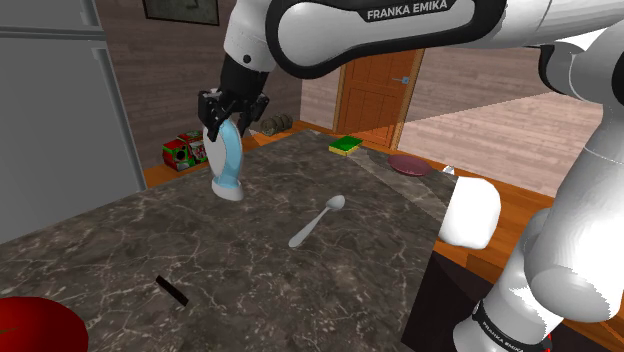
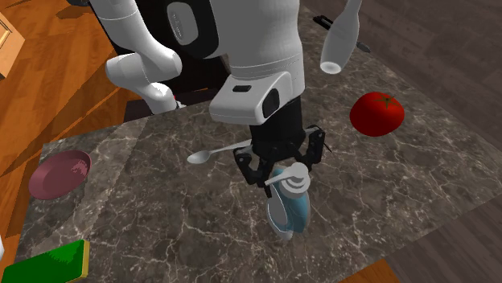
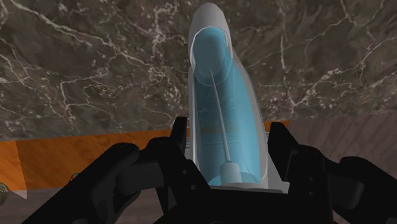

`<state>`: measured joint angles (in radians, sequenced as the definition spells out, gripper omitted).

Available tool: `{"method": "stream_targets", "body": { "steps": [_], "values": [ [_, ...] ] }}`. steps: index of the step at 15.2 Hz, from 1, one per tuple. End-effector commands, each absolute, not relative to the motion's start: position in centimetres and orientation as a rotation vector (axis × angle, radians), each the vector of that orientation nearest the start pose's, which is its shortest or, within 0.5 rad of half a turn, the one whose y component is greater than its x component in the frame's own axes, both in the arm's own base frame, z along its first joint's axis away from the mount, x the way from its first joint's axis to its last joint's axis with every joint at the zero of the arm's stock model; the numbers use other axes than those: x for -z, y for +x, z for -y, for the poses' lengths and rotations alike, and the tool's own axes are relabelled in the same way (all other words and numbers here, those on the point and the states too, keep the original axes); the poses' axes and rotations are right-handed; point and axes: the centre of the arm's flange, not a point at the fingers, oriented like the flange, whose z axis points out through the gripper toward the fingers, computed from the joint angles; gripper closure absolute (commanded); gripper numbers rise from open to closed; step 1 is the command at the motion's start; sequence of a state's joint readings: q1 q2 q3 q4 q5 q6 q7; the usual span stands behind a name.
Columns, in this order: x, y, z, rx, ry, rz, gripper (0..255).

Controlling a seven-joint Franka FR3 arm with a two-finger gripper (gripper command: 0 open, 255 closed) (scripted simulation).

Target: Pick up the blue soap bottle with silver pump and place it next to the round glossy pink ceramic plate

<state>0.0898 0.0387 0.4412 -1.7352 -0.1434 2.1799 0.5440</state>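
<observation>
My pincer (image 1: pixel 229 124) pinches the soap bottle (image 1: pixel 230 165) high up — tilted, it could slip swinging toward the plate (image 1: pixel 409 165).

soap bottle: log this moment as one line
gripper: shut on soap bottle | position: over counter | pink plate: at counter edge, apart from bottle | placing: not yet done

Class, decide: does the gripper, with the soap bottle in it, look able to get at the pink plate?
Probably yes: the plate sits on open counter, and only a flat spoon and a green sponge lie near the path.
</observation>
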Motion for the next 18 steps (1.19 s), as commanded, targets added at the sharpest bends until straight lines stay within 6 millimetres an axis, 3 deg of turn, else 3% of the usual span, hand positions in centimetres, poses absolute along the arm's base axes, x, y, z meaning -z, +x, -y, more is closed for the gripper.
{"method": "stream_targets", "body": {
  "steps": [1,18],
  "values": [
    [-58.7,53.0,-30.1,0.618,-2.968,0.062,255],
    [-67.6,53.0,-30.1,0.618,-2.968,0.062,255]
  ]
}}
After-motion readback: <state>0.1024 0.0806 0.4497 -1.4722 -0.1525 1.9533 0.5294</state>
